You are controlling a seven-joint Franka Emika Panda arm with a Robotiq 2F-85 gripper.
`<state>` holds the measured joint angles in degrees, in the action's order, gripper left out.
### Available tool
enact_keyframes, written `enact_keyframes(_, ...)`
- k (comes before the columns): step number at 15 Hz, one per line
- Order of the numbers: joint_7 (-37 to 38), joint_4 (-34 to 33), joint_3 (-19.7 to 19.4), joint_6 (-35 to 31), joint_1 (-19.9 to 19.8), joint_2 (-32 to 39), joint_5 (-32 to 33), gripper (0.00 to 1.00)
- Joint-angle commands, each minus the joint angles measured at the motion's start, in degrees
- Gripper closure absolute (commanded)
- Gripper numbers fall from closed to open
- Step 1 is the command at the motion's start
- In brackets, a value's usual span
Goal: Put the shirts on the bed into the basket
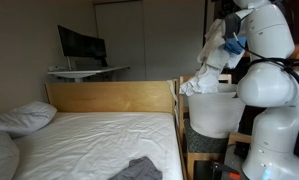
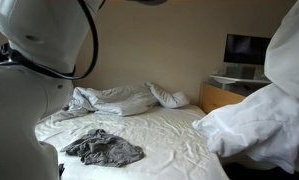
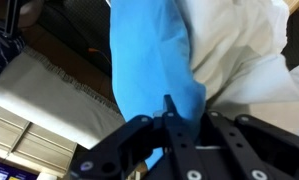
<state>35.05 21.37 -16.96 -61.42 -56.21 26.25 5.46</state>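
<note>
My gripper (image 3: 171, 118) is shut on a blue shirt (image 3: 149, 60), with white cloth (image 3: 239, 55) bunched beside it. In an exterior view the gripper (image 1: 229, 20) holds the blue and white cloth (image 1: 205, 80) so that it hangs down onto the rim of the white basket (image 1: 217, 115), which stands next to the bed. A grey shirt lies crumpled on the white sheet near the bed's foot and shows in both exterior views (image 1: 139, 170) (image 2: 104, 149). The white cloth (image 2: 251, 130) fills the near right of an exterior view.
The bed has a wooden headboard (image 1: 109, 97) and side rail (image 1: 181, 120). Pillows (image 1: 24, 117) and rumpled bedding (image 2: 114, 100) lie at its head. A desk with a monitor (image 1: 81, 46) stands behind. The robot's body (image 2: 34, 90) blocks the near left.
</note>
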Motion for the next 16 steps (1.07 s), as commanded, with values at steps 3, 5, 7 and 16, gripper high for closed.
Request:
enact_keyframes(3,6.2,-0.2,0.4,1.2,-4.8,0.8,-2.3,0.91)
enact_keyframes(5,4.2,-0.7,0.1,0.8,-3.9,1.8,-0.2,0.91)
enact_keyframes(7,2.9,0.0,0.5,0.9,-2.6,1.8,0.3,0.91)
enact_keyframes(16,-7.7,0.6,-1.3,7.5,3.8,7.6,7.1,0.91)
